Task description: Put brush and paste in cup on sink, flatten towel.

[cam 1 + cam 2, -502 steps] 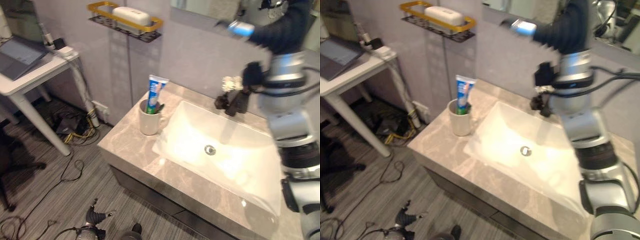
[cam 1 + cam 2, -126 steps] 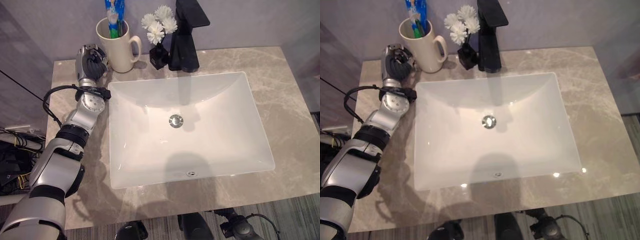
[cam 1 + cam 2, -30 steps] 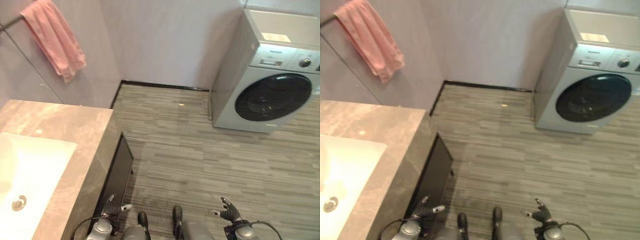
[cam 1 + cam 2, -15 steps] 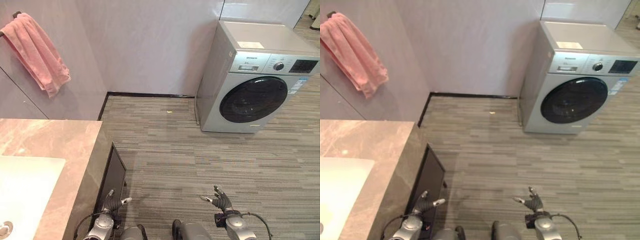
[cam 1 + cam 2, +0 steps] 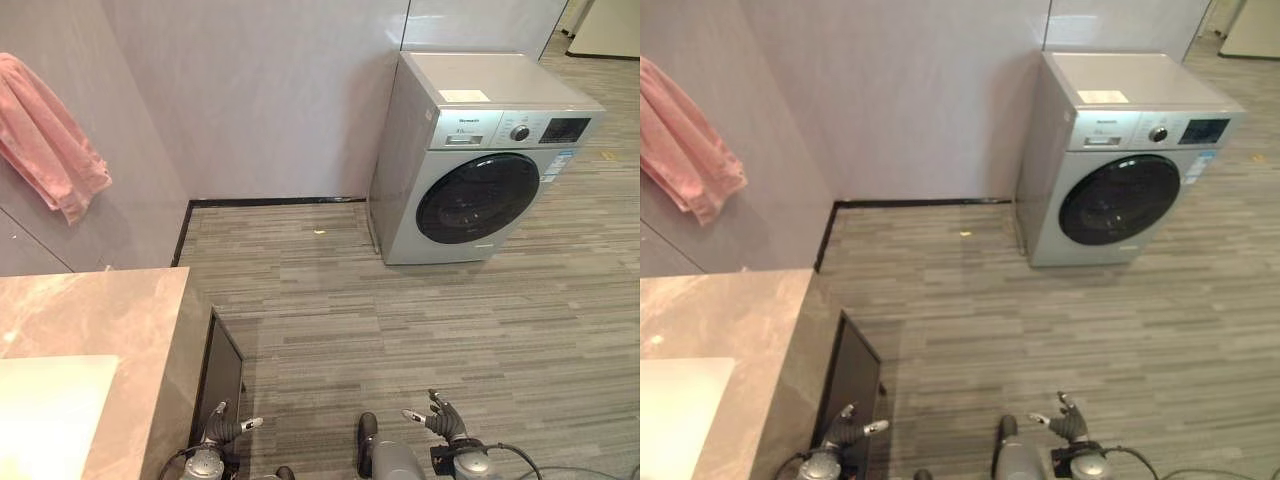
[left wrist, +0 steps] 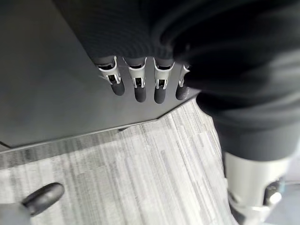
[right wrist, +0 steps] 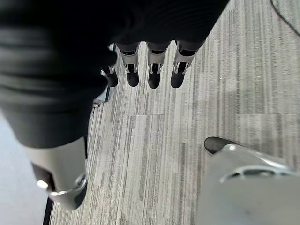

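A pink towel hangs bunched on the wall at the far left, above the marble counter. The white sink basin shows at the lower left corner. My left hand hangs low beside the dark cabinet, fingers straight and holding nothing. My right hand hangs low over the floor, fingers spread and relaxed, also holding nothing. In the wrist views the left hand's fingers and the right hand's fingers point down with nothing between them.
A silver washing machine with a dark round door stands against the far wall at the right. Grey striped floor spreads between it and the counter. The dark cabinet front lies close to my left hand.
The camera has turned further right: the towel, counter and sink slid toward the left edge and the washing machine moved nearer the centre. Both hands still hang low.
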`<state>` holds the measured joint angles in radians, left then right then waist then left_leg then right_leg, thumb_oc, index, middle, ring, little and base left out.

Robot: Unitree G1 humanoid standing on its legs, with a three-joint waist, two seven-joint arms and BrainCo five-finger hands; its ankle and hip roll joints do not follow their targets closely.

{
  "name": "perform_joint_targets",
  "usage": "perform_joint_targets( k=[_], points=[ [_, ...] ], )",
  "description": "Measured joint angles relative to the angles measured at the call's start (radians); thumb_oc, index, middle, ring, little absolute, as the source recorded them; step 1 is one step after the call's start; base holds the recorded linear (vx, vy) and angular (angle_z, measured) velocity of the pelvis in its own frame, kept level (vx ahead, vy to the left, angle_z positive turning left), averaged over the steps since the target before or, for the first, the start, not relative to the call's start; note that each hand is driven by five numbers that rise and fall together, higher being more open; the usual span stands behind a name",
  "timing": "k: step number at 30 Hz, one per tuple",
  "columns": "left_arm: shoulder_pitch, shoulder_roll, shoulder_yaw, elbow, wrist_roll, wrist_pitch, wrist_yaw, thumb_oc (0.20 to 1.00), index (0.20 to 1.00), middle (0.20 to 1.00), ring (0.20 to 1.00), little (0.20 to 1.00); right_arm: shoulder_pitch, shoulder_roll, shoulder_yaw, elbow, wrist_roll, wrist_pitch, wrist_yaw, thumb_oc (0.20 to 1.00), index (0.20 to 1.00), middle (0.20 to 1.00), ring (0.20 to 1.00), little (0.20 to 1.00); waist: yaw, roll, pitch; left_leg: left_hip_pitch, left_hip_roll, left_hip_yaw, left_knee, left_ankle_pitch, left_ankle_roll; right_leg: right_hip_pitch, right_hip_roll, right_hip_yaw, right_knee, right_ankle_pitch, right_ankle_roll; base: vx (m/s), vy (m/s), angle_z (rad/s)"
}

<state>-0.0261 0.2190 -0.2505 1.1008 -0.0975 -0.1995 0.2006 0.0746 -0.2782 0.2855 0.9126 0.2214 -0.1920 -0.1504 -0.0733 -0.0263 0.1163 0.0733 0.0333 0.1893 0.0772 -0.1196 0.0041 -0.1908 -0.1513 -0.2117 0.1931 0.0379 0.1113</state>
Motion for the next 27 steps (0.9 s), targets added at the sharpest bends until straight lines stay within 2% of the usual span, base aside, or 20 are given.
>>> perform_joint_targets(
  k=[1,2,4,5,6,7,8,9,10,11,12,13,15,17,18,21,22,23,24,27],
  points=[
    [-0.002,-0.004,-0.01,-0.001,0.0,-0.001,-0.001,1.0,1.0,1.0,1.0,1.0,0.009,-0.005,0.0,0.001,0.0,0.0,0.0,1.0,1.0,1.0,1.0,1.0,0.0,0.01,-0.012,-0.006,0.016,-0.016,0.015,-0.003,-0.013,0.002,0.025,-0.002,0.008,-0.016,-0.027,0.25,-0.189,0.53],
    [-0.001,-0.004,-0.008,0.001,0.0,-0.002,-0.001,1.0,1.0,1.0,1.0,1.0,-0.007,-0.008,0.0,0.005,0.0,0.0,0.001,1.0,1.0,1.0,1.0,1.0,0.02,0.023,-0.016,-0.018,0.047,-0.016,0.07,-0.013,-0.05,0.005,0.055,0.0,0.016,-0.037,-0.069,0.15,-0.146,0.11],
    [-0.012,0.0,0.0,0.018,0.0,-0.001,0.0,1.0,1.0,1.0,1.0,1.0,-0.041,-0.008,0.001,0.004,-0.001,-0.001,0.001,1.0,1.0,1.0,1.0,1.0,0.027,0.02,-0.014,-0.086,0.079,-0.028,0.206,-0.003,-0.076,0.023,0.077,-0.021,-0.002,-0.05,-0.089,0.25,-0.26,0.11],
    [-0.026,-0.003,0.002,0.026,-0.001,0.0,0.0,1.0,1.0,1.0,1.0,1.0,-0.051,-0.012,0.0,0.002,-0.003,-0.001,0.001,1.0,1.0,1.0,1.0,1.0,0.029,0.003,-0.016,-0.161,0.096,-0.048,0.349,0.036,-0.138,0.046,0.084,-0.04,-0.02,-0.055,-0.112,0.27,-0.274,0.27],
    [-0.026,-0.003,0.002,0.026,-0.001,0.0,0.0,1.0,1.0,1.0,1.0,1.0,-0.051,-0.012,0.0,0.002,-0.003,-0.001,0.001,1.0,1.0,1.0,1.0,1.0,0.029,0.003,-0.016,-0.161,0.096,-0.048,0.349,0.036,-0.138,0.046,0.084,-0.04,-0.02,-0.055,-0.112,0.19,-0.143,0.4],
    [-0.053,-0.007,-0.039,0.029,-0.001,-0.001,0.001,1.0,1.0,1.0,1.0,1.0,-0.045,-0.025,0.01,-0.002,-0.01,-0.003,0.0,1.0,1.0,1.0,1.0,1.0,0.036,-0.016,-0.006,-0.296,0.126,-0.038,0.633,0.103,-0.18,0.083,0.084,-0.067,-0.066,-0.058,-0.146,0.22,-0.066,0.22],
    [-0.052,-0.01,-0.042,0.02,-0.001,-0.001,0.0,1.0,1.0,1.0,1.0,1.0,-0.061,-0.035,0.025,-0.002,-0.022,-0.002,0.0,1.0,1.0,1.0,1.0,1.0,0.04,-0.018,-0.006,-0.331,0.114,-0.036,0.688,0.124,-0.172,0.113,0.087,-0.07,-0.08,-0.062,-0.158,0.22,-0.064,0.32],
    [-0.055,-0.011,-0.04,0.02,-0.002,-0.001,0.001,1.0,1.0,1.0,1.0,1.0,-0.059,-0.039,0.039,-0.001,-0.033,-0.002,0.0,1.0,1.0,1.0,1.0,1.0,0.042,-0.028,-0.003,-0.34,0.099,-0.032,0.654,0.111,-0.154,0.126,0.088,-0.078,-0.096,-0.069,-0.154,0.25,-0.029,0.14],
    [-0.065,-0.01,-0.04,0.017,-0.005,-0.001,0.001,1.0,1.0,1.0,1.0,1.0,-0.055,-0.043,0.053,-0.001,-0.048,0.001,-0.001,1.0,1.0,1.0,1.0,1.0,0.043,-0.033,-0.005,-0.331,0.081,-0.01,0.563,0.102,-0.134,0.137,0.086,-0.087,-0.12,-0.068,-0.158,0.31,0.082,0.2],
    [-0.076,-0.01,-0.04,0.013,-0.006,-0.003,0.002,1.0,1.0,1.0,1.0,1.0,-0.053,-0.049,0.061,-0.003,-0.059,0.0,0.0,1.0,1.0,1.0,1.0,1.0,0.046,-0.036,-0.004,-0.324,0.063,-0.009,0.47,0.103,-0.127,0.141,0.087,-0.102,-0.136,-0.065,-0.161,0.31,0.082,0.14],
    [-0.082,-0.009,-0.04,0.009,-0.006,-0.003,0.001,1.0,1.0,1.0,1.0,1.0,-0.053,-0.051,0.06,-0.004,-0.07,0.002,0.0,1.0,1.0,1.0,1.0,1.0,0.054,-0.026,0.0,-0.333,0.063,-0.003,0.4,0.099,-0.122,0.156,0.098,-0.098,-0.149,-0.066,-0.158,0.49,0.168,0.3],
    [-0.088,-0.006,-0.04,0.005,-0.006,-0.003,0.001,1.0,1.0,1.0,1.0,1.0,-0.033,-0.05,0.045,-0.01,-0.074,0.002,-0.001,1.0,1.0,1.0,1.0,1.0,0.06,-0.019,-0.007,-0.295,0.057,0.048,0.078,0.124,-0.109,0.181,0.121,-0.096,-0.216,-0.056,-0.14,0.27,0.095,0.28],
    [-0.085,-0.007,-0.04,0.014,-0.006,-0.003,0.001,1.0,1.0,1.0,1.0,1.0,-0.038,-0.053,0.038,-0.002,-0.078,0.002,-0.002,1.0,1.0,1.0,1.0,1.0,0.064,0.009,-0.001,-0.276,0.066,0.037,-0.144,0.202,-0.124,0.212,0.148,-0.095,-0.249,-0.047,-0.131,0.38,0.116,0.09],
    [-0.07,-0.007,-0.038,0.018,-0.006,-0.002,0.0,1.0,1.0,1.0,1.0,1.0,-0.045,-0.056,0.04,-0.003,-0.081,0.002,-0.002,1.0,1.0,1.0,1.0,1.0,0.074,0.055,0.009,-0.28,0.101,0.037,-0.164,0.245,-0.13,0.263,0.179,-0.078,-0.27,-0.062,-0.141,0.42,0.123,-0.31],
    [-0.062,-0.007,-0.037,0.017,-0.006,-0.002,0.0,1.0,1.0,1.0,1.0,1.0,-0.045,-0.057,0.04,-0.004,-0.082,0.001,-0.002,1.0,1.0,1.0,1.0,1.0,0.078,0.061,0.005,-0.282,0.104,0.036,-0.145,0.247,-0.128,0.266,0.181,-0.072,-0.266,-0.059,-0.147,0.39,0.144,-0.46],
    [-0.023,-0.008,-0.02,0.022,-0.006,-0.002,0.0,1.0,1.0,1.0,1.0,1.0,-0.043,-0.054,0.041,-0.002,-0.089,0.002,-0.001,1.0,1.0,1.0,1.0,1.0,0.082,0.089,-0.006,-0.2,0.07,0.035,-0.096,0.25,-0.101,0.321,0.176,-0.001,-0.231,-0.109,-0.125,0.4,0.188,-0.64],
    [-0.021,-0.003,-0.004,0.019,-0.006,-0.002,0.0,1.0,1.0,1.0,1.0,1.0,-0.039,-0.047,0.04,-0.003,-0.088,0.003,0.0,1.0,1.0,1.0,1.0,1.0,0.082,0.084,-0.004,-0.169,0.055,0.038,-0.104,0.259,-0.008,0.321,0.165,0.014,-0.184,-0.136,-0.112,0.29,0.194,-0.36],
    [-0.025,0.001,0.003,0.017,-0.007,-0.002,0.001,1.0,1.0,1.0,1.0,1.0,-0.038,-0.041,0.041,-0.007,-0.088,0.002,0.0,1.0,1.0,1.0,1.0,1.0,0.081,0.075,-0.004,-0.157,0.043,0.039,-0.101,0.257,-0.001,0.311,0.149,0.015,-0.152,-0.149,-0.106,0.25,0.205,-0.17],
    [-0.047,0.01,0.003,0.012,-0.009,-0.003,0.0,1.0,1.0,1.0,1.0,1.0,-0.04,-0.037,0.041,-0.012,-0.088,0.002,0.001,1.0,1.0,1.0,1.0,1.0,0.08,0.055,0.006,-0.148,0.028,0.043,-0.098,0.234,0.025,0.277,0.126,0.023,-0.068,-0.178,-0.077,0.24,0.214,-0.03],
    [-0.084,0.013,0.0,0.012,-0.009,-0.003,0.0,1.0,1.0,1.0,1.0,1.0,-0.039,-0.035,0.036,-0.032,-0.09,0.002,0.001,1.0,1.0,1.0,1.0,1.0,0.08,0.029,0.016,-0.122,-0.009,0.045,-0.102,0.203,0.053,0.166,0.055,0.032,0.227,-0.252,-0.032,0.2,0.214,0.1]
  ],
)
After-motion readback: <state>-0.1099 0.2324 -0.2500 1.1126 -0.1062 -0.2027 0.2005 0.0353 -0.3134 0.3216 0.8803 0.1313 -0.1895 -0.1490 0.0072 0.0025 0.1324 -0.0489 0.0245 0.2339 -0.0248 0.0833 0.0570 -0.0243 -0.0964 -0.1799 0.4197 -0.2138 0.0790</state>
